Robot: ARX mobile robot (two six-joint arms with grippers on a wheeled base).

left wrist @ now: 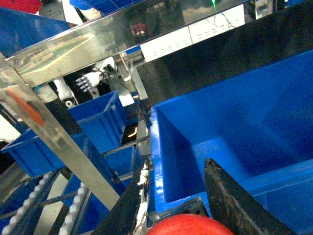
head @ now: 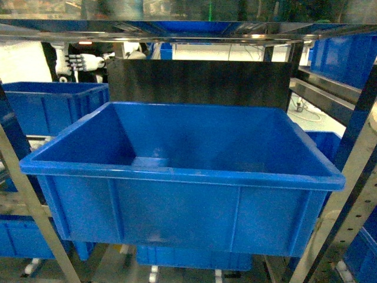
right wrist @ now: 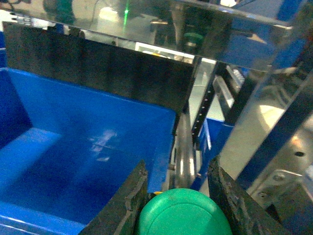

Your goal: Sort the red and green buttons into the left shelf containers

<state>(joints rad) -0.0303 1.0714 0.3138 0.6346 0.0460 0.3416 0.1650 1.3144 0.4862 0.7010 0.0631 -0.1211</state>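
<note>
Red button (left wrist: 183, 225) cut by left wrist view's bottom edge, only cap top visible; green button (right wrist: 183, 215) likewise in right wrist view, body hidden. Neither end effector appears in head view. Tub (head: 177, 171) floor partly hidden by its front wall.

A dark panel (head: 200, 82) stands upright as the backdrop — everything else sits around it. Above it runs a shiny metal shelf beam (head: 188, 29), reflecting the room. Left of the panel, behind the shelving, a white robot hand (head: 82, 61) with dark fingers hangs in the background. Right of the panel, a slanted metal post (head: 347, 194) with a row of holes rises — below and left, white rollers (left wrist: 36, 188) line a rack.
</note>
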